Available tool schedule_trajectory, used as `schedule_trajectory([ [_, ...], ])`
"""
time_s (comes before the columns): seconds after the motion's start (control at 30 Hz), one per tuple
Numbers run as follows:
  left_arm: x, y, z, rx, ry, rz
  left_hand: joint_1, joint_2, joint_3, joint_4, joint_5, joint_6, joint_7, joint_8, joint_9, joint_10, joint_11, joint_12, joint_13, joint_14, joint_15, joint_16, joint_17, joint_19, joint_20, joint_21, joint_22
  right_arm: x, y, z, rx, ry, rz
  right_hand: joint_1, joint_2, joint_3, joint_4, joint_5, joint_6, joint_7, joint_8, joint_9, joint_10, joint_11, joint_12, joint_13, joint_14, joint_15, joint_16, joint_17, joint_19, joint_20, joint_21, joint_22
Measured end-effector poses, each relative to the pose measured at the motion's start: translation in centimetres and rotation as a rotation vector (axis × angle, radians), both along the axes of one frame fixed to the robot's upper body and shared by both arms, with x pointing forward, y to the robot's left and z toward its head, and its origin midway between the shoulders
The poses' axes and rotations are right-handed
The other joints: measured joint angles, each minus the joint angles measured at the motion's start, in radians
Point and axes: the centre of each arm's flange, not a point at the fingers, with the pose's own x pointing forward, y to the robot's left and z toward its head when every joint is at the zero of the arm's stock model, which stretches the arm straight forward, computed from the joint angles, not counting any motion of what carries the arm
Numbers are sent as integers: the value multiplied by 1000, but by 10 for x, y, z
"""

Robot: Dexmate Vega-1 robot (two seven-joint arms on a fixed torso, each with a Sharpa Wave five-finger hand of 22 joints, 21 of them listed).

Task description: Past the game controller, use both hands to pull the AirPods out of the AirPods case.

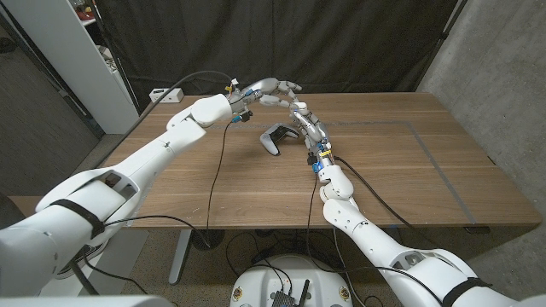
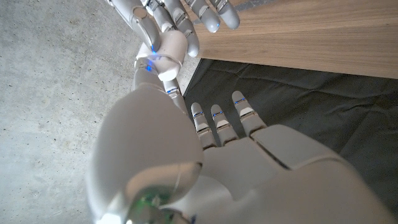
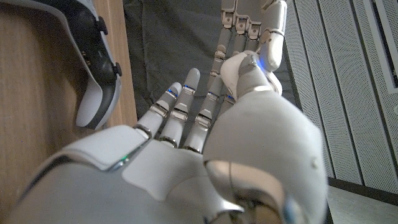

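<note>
The white and black game controller (image 1: 275, 139) lies mid-table; the right wrist view shows it (image 3: 93, 56) on the wood beside my right hand. Past it, my left hand (image 1: 275, 88) and right hand (image 1: 300, 113) hold the small white AirPods case between them above the table. In the left wrist view my left hand (image 2: 249, 162) has straight fingers and a raised thumb that presses on the case. The right wrist view shows my right hand (image 3: 205, 137) with its thumb against the case.
The wooden table (image 1: 409, 162) carries a small white box (image 1: 160, 94) at its back left corner. Black cables (image 1: 217, 162) run along both arms and over the tabletop. A white shelf (image 1: 94, 60) stands to the left and a dark curtain (image 1: 341, 43) hangs behind.
</note>
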Motion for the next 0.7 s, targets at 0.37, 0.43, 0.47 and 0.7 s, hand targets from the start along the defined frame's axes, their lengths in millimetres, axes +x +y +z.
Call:
schedule_trajectory([
  [0.37,2,2,-1,17,16,7,-16,13,0,0,-16,0,0,0,0,2,9,-6,0,0,0,-4,4,0,0,0,0,0,-5,3,-27,-9,-2,16,0,4,-4,-3,7,10,0,0,6,4,0,11,3,-3,0,6,0,0,0,0],
  [0.43,2,2,-1,18,21,6,-20,15,0,0,-20,0,0,0,0,0,10,-6,0,0,0,-4,5,0,0,0,0,-1,-6,4,-30,-12,-3,16,0,4,-4,-3,7,10,0,0,8,3,7,13,5,-1,0,6,0,0,0,0],
  [0.47,2,2,-1,18,23,6,-26,21,0,0,-22,0,0,0,0,0,10,-6,0,0,0,-4,5,-1,1,0,0,-1,-6,4,-30,-12,-3,20,2,4,-4,-8,7,10,0,0,8,3,7,13,5,-1,0,8,0,0,0,0],
  [0.7,3,6,1,28,32,12,-72,41,0,0,-31,0,0,0,-1,2,20,-6,0,0,0,-4,9,-9,9,0,0,1,-7,4,-62,-4,6,28,2,4,-4,-11,1,15,0,0,8,3,7,18,5,-1,0,11,0,0,0,0],
])
